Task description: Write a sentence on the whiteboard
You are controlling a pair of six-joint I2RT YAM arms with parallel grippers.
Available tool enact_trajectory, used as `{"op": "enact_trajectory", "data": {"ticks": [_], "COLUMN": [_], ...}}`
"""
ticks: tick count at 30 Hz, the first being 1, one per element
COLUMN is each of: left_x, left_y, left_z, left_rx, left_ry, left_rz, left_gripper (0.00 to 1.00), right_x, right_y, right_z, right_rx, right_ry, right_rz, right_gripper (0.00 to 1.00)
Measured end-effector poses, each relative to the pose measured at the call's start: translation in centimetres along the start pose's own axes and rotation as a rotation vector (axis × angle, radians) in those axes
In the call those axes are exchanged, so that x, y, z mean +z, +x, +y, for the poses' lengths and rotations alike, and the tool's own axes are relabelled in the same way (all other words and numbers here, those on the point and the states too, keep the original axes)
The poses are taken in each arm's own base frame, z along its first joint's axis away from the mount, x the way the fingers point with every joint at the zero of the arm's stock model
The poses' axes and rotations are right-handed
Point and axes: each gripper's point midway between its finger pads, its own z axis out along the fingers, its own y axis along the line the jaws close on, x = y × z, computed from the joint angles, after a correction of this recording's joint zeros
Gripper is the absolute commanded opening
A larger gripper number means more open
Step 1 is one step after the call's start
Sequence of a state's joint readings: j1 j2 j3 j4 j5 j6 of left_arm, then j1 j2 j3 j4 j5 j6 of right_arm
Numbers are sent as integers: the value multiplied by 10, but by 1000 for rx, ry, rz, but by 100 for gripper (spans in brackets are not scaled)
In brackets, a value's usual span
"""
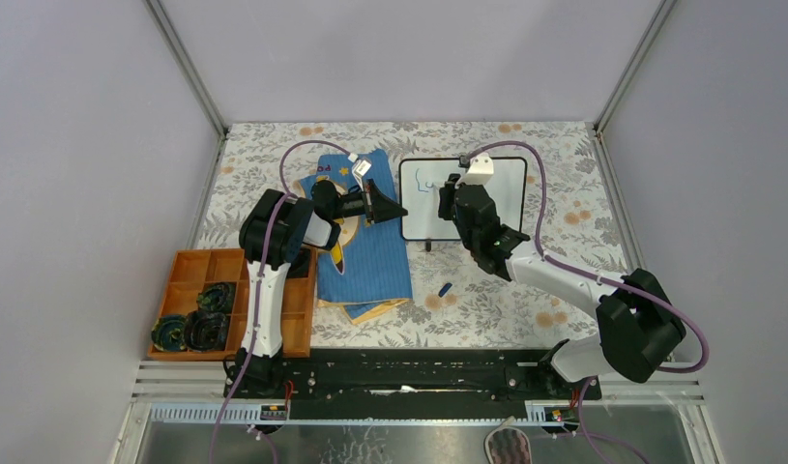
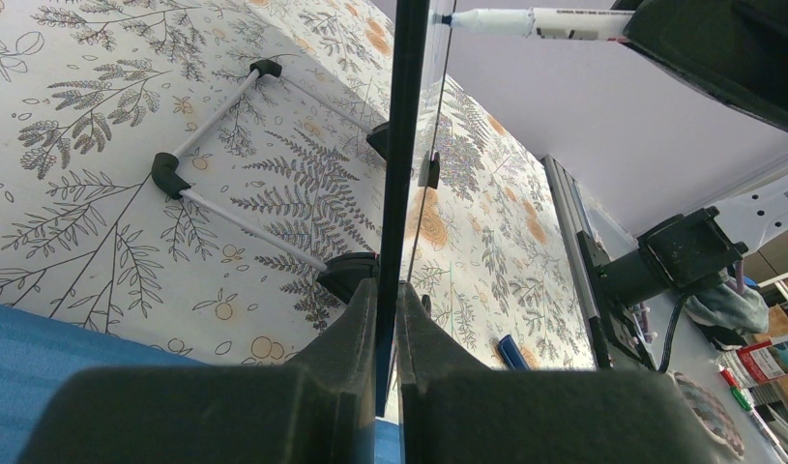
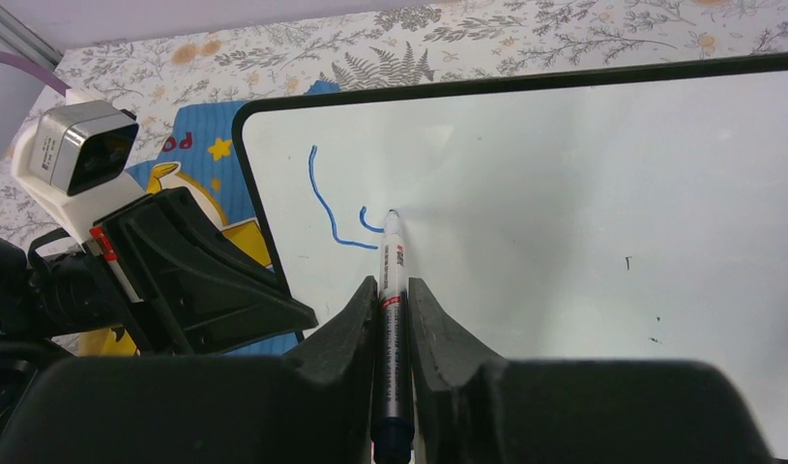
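The right tool [image 3: 392, 286] pinches a marker [image 3: 393, 253] between its fingers, the tip touching the whiteboard [image 3: 583, 193] straight ahead of it. Just left of the tip is the sentence [image 3: 324, 205], only a blue L and a short hook. The left tool [image 2: 387, 290] grips the whiteboard's left edge, which stands on the bench [image 2: 129, 145]. A blue cloth [image 1: 375, 261] lies beneath that tool.

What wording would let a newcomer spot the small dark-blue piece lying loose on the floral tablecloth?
Find the white rectangular whiteboard with the thin black frame standing mid-table on the floral-print tablecloth. Nearer the arm bases from its left half, between the blue cartoon-print cloth and the right arm's white forearm, lies a small dark-blue oblong piece. It's the only tiny loose item there, touching nothing.
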State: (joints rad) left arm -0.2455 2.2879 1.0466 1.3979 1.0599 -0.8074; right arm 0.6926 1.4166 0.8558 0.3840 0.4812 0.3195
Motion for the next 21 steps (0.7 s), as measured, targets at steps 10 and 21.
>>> {"op": "enact_trajectory", "data": {"ticks": [10,21], "left_x": [0,0], "left_y": [0,0], "left_z": [0,0], "left_rx": [0,1], "left_ry": [0,0], "left_rz": [0,0], "left_gripper": [0,0], "right_x": [2,5], "right_y": [-4,-2], "right_z": [2,9], "right_rx": [2,5], "right_ry": [-2,-33], "right_rz": [-5,4], "right_gripper": [0,0]}}
